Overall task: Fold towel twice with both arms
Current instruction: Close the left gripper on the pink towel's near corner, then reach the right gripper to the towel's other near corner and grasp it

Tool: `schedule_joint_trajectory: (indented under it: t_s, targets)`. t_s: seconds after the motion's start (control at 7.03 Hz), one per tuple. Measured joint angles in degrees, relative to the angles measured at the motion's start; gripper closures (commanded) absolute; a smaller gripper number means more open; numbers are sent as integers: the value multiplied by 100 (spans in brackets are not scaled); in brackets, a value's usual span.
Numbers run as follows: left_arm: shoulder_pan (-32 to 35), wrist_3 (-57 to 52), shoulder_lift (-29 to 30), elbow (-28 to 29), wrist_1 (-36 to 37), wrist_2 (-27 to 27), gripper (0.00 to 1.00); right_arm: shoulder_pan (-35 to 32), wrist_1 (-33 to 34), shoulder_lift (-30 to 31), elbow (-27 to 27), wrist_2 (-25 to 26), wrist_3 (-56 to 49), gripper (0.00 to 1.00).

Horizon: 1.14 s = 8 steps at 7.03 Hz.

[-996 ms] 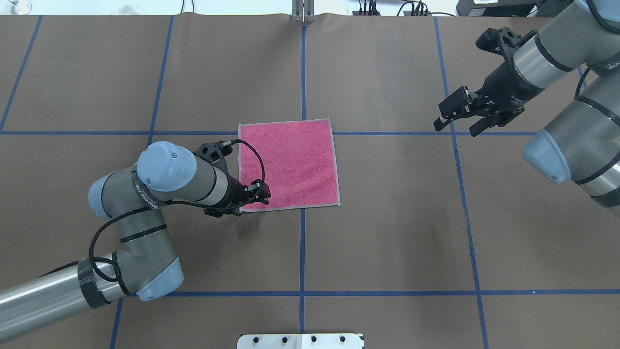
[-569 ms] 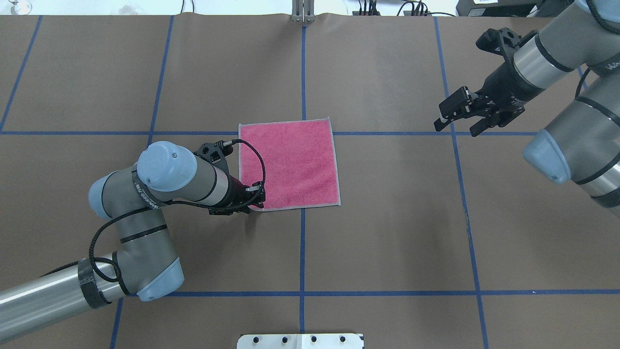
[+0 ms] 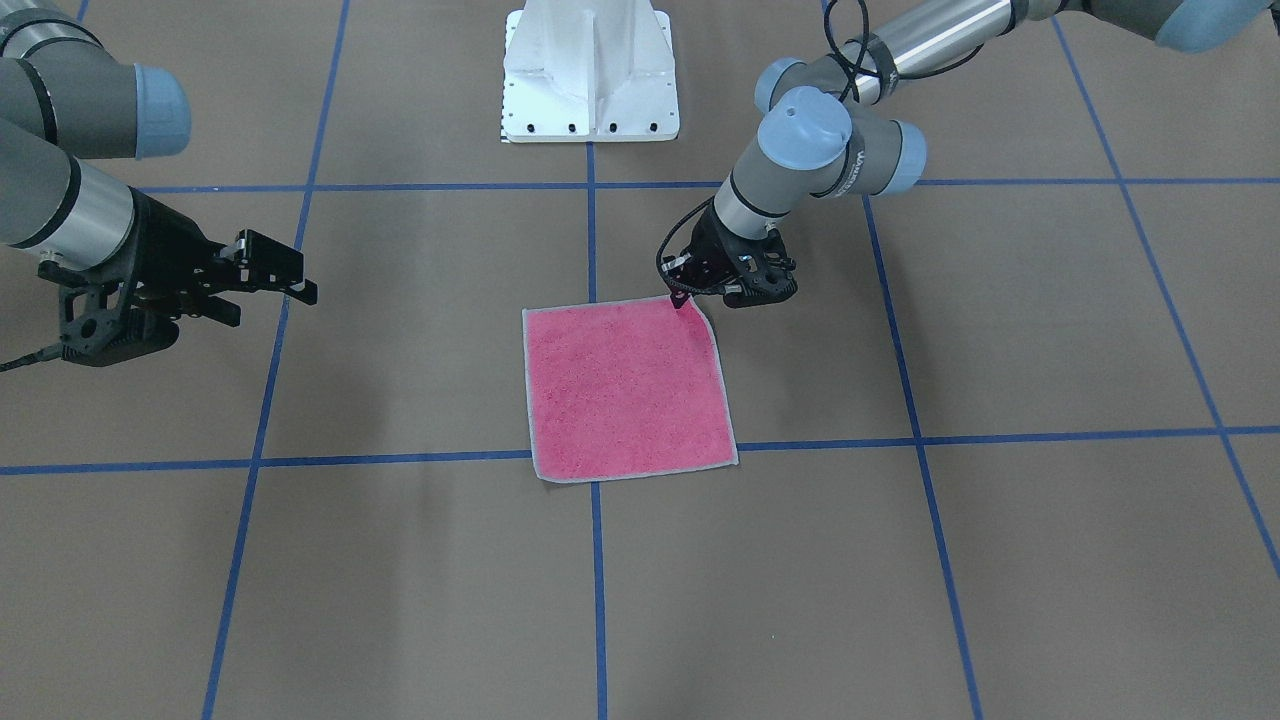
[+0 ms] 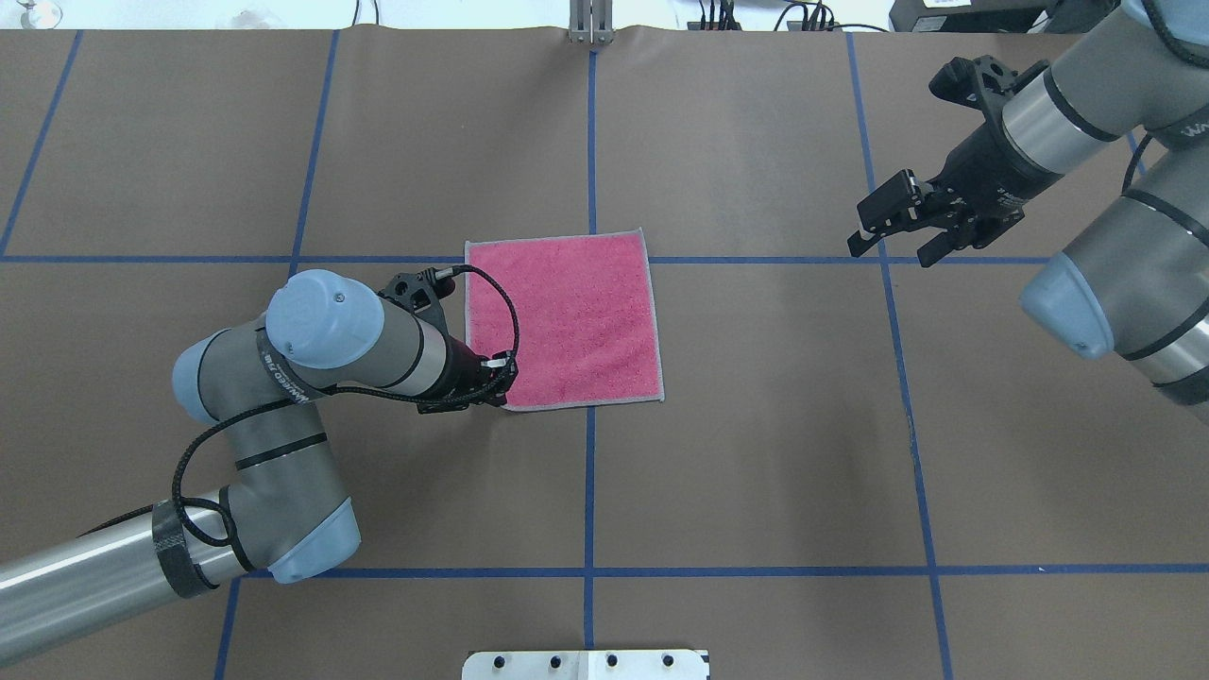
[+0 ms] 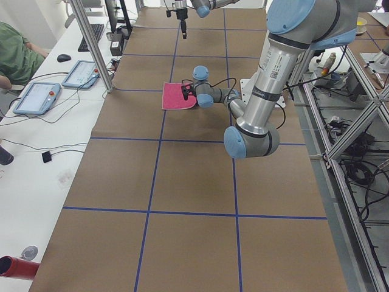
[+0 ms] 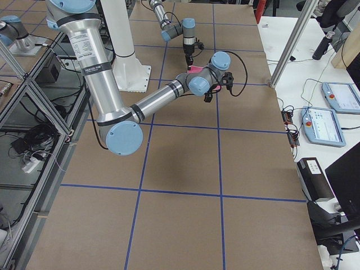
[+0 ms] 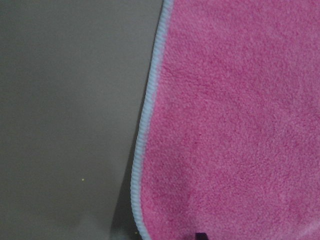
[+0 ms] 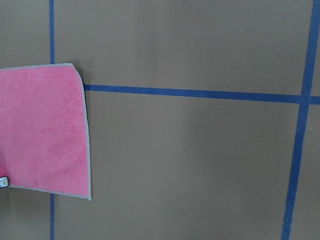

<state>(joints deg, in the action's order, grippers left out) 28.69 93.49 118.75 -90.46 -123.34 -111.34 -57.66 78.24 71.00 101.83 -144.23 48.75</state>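
Presently: left hand on towel corner, right hand off to the side

Towel [image 4: 567, 316] lies flat and unfolded, pink face up, near the middle of the counter [image 4: 756, 425], over a crossing of the blue tape lines [image 4: 590, 472]. My left hand [image 4: 501, 376] is down at the towel's robot-side left corner. Its fingers look pinched together on the corner, and the border curls inward there. I read this as the grasp for the first fold: a corner hold lets the edge peel over cleanly. My right hand [image 4: 888, 247] hovers with its fingers spread, holding nothing, well apart from the towel on the far right. It probably has to take the matching right corner before any lift, or the cloth will skew. No container is involved; the towel rests directly on the counter.
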Motion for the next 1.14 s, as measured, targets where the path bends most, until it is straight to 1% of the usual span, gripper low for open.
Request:
schedule_joint_trajectory:
  t_s: [0.28, 0.43, 0.57, 0.71, 1.0, 1.14]
  targets:
    - [24, 138, 47, -4, -3, -2, 100, 23, 0, -42, -18, 34, 119, 1]
    - [28, 170, 71, -1, 0, -2, 100, 137, -1, -124, -26, 197, 281, 1]
    - [33, 184, 88, 1, 2, -1, 100, 382, -52, -268, -34, 553, 631, 1]
    - [37, 191, 103, 2, 3, 4, 100, 707, -347, -408, -79, 1008, 1252, 1]
    - [40, 195, 112, 5, 2, 6, 100, 1399, -1774, -503, -491, 1938, 2674, 1]
    - [40, 194, 113, 8, -1, 5, 100, 1778, -2399, -534, -727, 2483, 3265, 1]
